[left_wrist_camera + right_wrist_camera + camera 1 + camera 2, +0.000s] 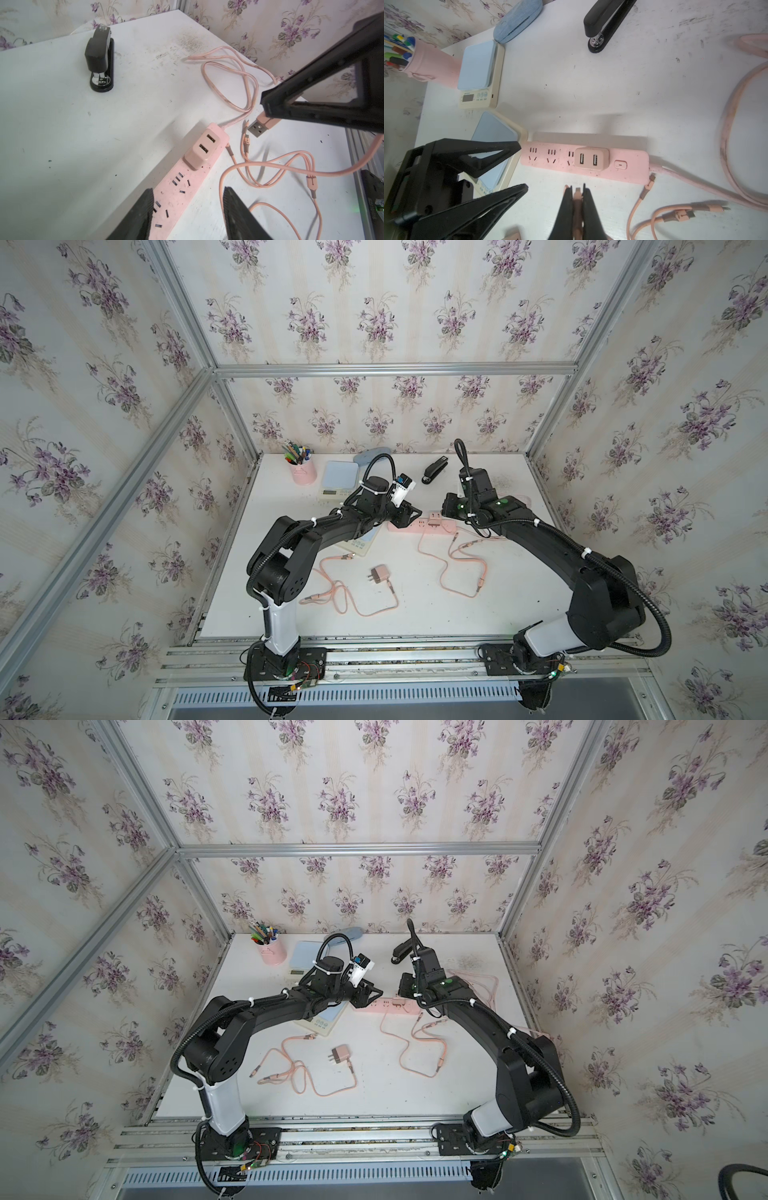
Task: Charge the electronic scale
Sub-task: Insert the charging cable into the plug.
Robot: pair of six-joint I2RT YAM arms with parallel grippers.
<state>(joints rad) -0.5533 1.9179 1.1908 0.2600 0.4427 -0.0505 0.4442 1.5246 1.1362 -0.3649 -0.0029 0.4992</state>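
Observation:
Two cream electronic scales with blue tops are in view. One (479, 68) stands at the back by the pen cup; the other (496, 145) lies partly under my left arm, touching the end of the pink power strip (629, 164). A pink two-port USB charger (202, 151) is plugged into the strip. My right gripper (577, 191) is shut on the USB plug (259, 124) of a pink cable, a short way in front of the charger. My left gripper (188, 207) hangs open over the strip's socket end, holding nothing.
A loose pink charger (379, 574) and looped pink cables (457, 568) lie on the near half of the table. A black stapler (435, 470), a blue case (517, 22) and a pink pen cup (301, 470) stand at the back. The strip's cord (228, 68) coils by the right wall.

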